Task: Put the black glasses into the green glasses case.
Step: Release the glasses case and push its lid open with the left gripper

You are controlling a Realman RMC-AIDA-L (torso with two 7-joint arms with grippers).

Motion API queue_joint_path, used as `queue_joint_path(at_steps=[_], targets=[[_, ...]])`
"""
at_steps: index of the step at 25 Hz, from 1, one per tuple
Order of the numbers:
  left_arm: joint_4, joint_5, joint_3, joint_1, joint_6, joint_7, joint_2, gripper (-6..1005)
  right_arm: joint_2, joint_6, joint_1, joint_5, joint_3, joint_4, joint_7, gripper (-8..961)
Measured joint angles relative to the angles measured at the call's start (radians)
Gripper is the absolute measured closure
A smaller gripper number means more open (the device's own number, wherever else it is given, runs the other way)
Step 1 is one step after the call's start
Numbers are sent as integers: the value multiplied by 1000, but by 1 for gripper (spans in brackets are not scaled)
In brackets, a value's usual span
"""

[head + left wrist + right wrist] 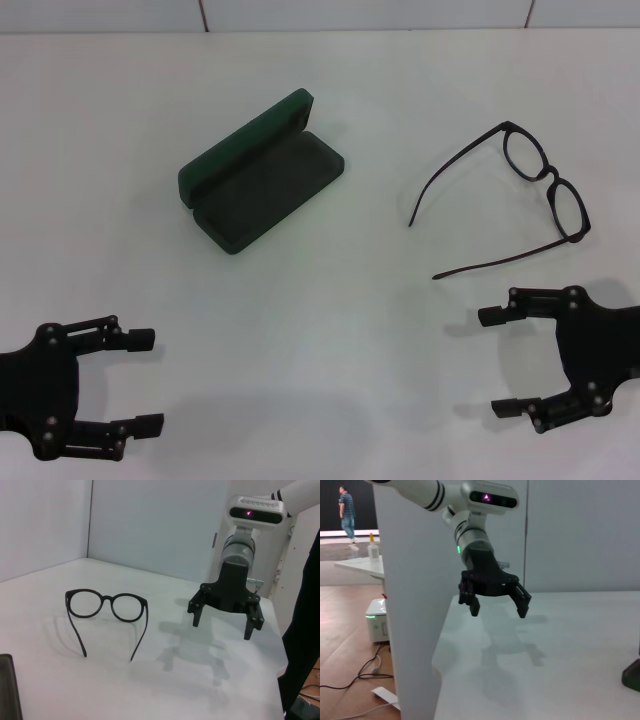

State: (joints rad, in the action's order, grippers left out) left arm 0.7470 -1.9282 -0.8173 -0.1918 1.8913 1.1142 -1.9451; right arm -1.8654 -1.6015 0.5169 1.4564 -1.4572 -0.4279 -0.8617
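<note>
Black glasses point(548, 180) lie unfolded toward the worktop's point(330, 300) far right edge, well apart from the green glasses case point(262, 175), which I see open nearer the middle. Both the right gripper point(497, 362) and left gripper point(148, 383) hover at the near edge, jaws spread, holding nothing. I judge the slim temples likely to slip or snag the case rim.

open table point(330, 330) between both hands | glasses case point(262, 175) and black glasses point(520, 195) well apart
</note>
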Motion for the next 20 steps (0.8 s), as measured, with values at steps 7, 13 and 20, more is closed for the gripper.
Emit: queue_joint_path(at_steps=[7, 13, 20], targets=[[0, 0, 1, 0, -1, 1, 0, 125, 0, 9, 0, -1, 8, 0, -9, 67], [0, 3, 5, 0, -3, 3, 0, 124, -1, 9, -3, 3, 28, 0, -10, 68], [0, 10, 138, -16, -1, 102, -24, 127, -2, 9, -5, 2, 34, 0, -10, 68]])
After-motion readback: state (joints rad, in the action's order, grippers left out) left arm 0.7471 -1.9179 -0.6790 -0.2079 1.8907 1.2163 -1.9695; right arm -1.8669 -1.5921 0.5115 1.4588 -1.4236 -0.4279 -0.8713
